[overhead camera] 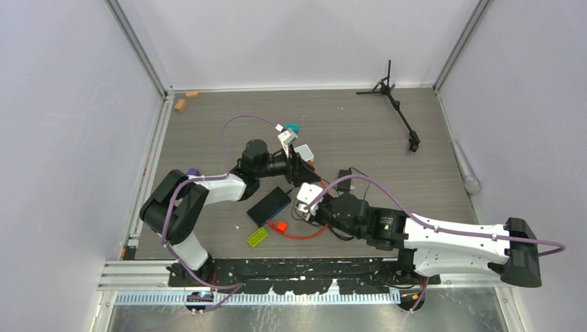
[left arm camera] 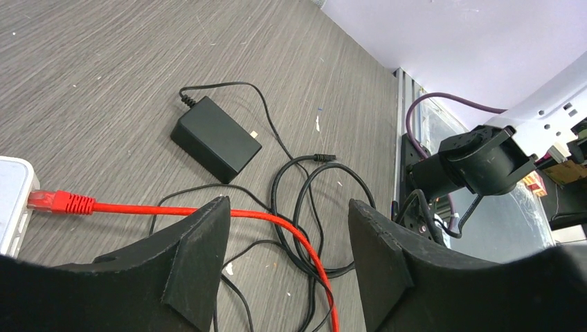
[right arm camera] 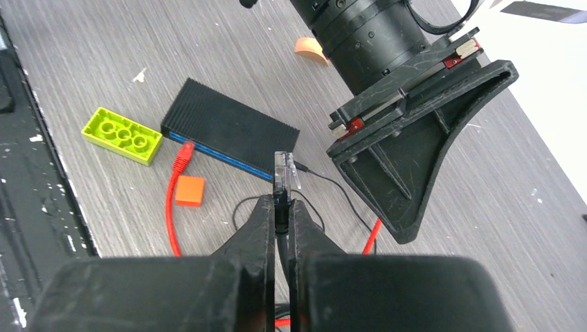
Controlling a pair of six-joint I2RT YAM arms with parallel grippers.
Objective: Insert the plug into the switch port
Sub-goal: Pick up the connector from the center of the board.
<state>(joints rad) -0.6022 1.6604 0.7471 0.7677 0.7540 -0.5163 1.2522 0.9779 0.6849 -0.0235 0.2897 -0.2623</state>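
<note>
R claw (right arm camera: 282, 205) pinching 1 plug (right arm camera: 282, 168), L claw (left arm camera: 287, 211) agape, 1 switch (right arm camera: 228, 131)

A robotics lab cell: plain white panel walls (overhead camera: 297, 41) on aluminium posts (overhead camera: 139, 48) enclose a grey wood-grain tabletop (overhead camera: 346, 124).

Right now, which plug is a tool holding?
The clear plug, pinched in the right tool; one red plug sits at the black switch, another at the white box, both ungripped.

My left arm reaches forward, and the left gripper (left arm camera: 287, 207) stands with jaws apart, holding nothing. My right arm stretches to the left; the right gripper (right arm camera: 280, 206) pinches a clear connector (right arm camera: 282, 169).
</note>
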